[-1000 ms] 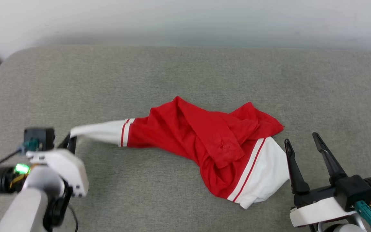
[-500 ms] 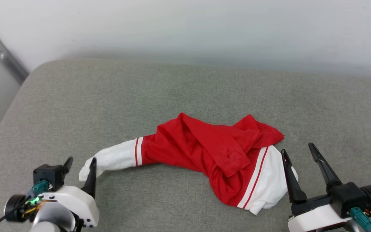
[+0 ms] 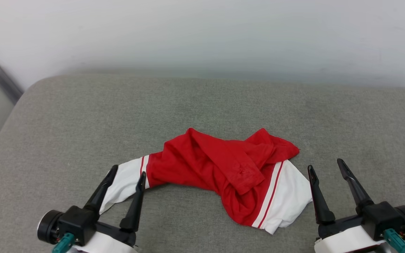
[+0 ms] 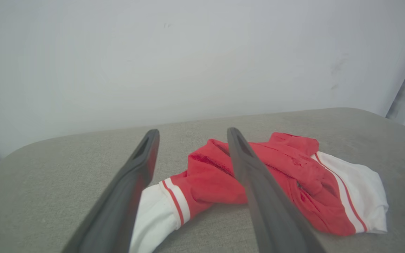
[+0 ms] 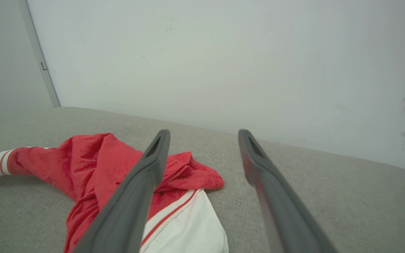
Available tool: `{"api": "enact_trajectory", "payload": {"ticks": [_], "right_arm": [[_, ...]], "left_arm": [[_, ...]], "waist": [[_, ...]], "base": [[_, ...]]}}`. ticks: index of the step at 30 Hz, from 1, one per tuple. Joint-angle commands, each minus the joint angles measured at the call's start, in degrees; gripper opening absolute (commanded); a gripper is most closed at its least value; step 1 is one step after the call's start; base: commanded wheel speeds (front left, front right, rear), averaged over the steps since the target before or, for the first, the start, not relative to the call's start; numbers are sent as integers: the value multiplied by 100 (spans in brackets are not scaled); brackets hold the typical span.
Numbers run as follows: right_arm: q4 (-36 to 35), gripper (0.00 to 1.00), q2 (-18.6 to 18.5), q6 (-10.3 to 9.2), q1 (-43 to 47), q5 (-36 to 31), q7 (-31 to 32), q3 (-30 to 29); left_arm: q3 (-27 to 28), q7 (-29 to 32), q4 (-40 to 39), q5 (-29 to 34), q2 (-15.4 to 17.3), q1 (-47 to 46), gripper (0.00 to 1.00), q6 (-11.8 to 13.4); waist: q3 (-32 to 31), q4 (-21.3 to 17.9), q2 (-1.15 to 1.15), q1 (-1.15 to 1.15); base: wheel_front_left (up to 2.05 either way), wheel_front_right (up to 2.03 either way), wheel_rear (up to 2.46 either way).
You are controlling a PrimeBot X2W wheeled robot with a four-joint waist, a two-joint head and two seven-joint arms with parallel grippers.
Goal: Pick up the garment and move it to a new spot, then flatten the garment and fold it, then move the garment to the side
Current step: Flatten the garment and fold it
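Crumpled red jersey (image 3: pixel 223 168) sits mid grey cushion (image 3: pixel 83 116), left fingers (image 3: pixel 136 198) at 7 o'clock spread wide over its white sleeve (image 3: pixel 125 179), gripping nothing, right fingers (image 3: pixel 316 193) at 4 o'clock equally wide, empty.

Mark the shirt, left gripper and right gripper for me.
shirt (image 3: pixel 223 165), head view, red body near the middle.
left gripper (image 3: pixel 128 171), head view, midway between its fingertips.
right gripper (image 3: pixel 325 164), head view, midway between its fingertips.
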Motion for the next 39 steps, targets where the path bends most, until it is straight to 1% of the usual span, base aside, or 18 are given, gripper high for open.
{"api": "enact_trajectory", "payload": {"ticks": [1,5,7,9,14,15,17,19,22,25,28,30,32,38,39], "right_arm": [[-36,100,8,-2,36,-17,-13,12],[-70,100,7,-2,-77,-26,-13,-10],[-91,100,8,-2,-143,-61,-13,-7],[-127,100,8,-2,-225,-46,-13,-19],[-218,100,8,-3,-370,-1,-13,-66],[-218,100,8,-3,-370,-1,-13,-66],[-234,100,8,-2,-441,12,-13,-85],[-250,100,8,-2,-510,65,-13,-88],[-263,100,9,-2,-597,160,-13,-43],[-270,100,8,-2,-709,274,-13,-35],[-258,100,9,-2,-740,373,-13,-20],[-256,100,9,-2,-792,429,-13,-4],[-254,100,9,-2,-812,468,-13,10],[-274,100,9,-2,-820,528,-13,11],[-274,100,9,-2,-823,531,-13,8]], "left_arm": [[-28,-37,-102,123,-8,-12,100,-94],[-261,-12,-139,347,29,-361,100,-363],[-489,325,-69,261,59,-602,100,-552],[-622,689,-74,197,165,-1009,100,-659],[-1135,1825,-128,-80,540,-2174,100,-801],[-1135,1825,-128,-80,540,-2174,100,-801],[-1509,2319,-193,-408,711,-2704,100,-805],[-1930,2912,-230,-905,975,-3246,100,-808],[-2464,3955,-155,-1853,1351,-3951,100,-808],[-2833,4850,-23,-2571,1696,-4597,100,-804],[-3171,5490,124,-3061,1929,-5002,100,-805],[-3350,5770,213,-3253,2055,-5229,100,-805],[-3547,5912,280,-3345,2139,-5382,100,-805],[-4018,5886,451,-3552,2277,-5605,100,-806],[-4071,5846,486,-3582,2287,-5621,60,-806]], "waist": [[48,-44,0,1],[213,-165,0,1],[336,-267,0,1],[471,-399,0,1],[878,-767,0,1],[878,-767,0,1],[1046,-929,0,1],[1220,-1103,0,1],[1455,-1369,0,1],[1658,-1602,0,1],[1827,-1807,0,1],[1924,-1917,0,1],[1992,-2006,0,1],[2111,-2123,0,1],[2115,-2125,0,1]], "base": [[0,0,0],[0,0,0],[0,0,0],[0,0,0],[0,0,0],[0,0,0],[0,0,0],[0,0,0],[0,0,0],[0,0,0],[0,0,0],[0,0,0],[0,0,0],[0,0,0],[0,0,0]]}}
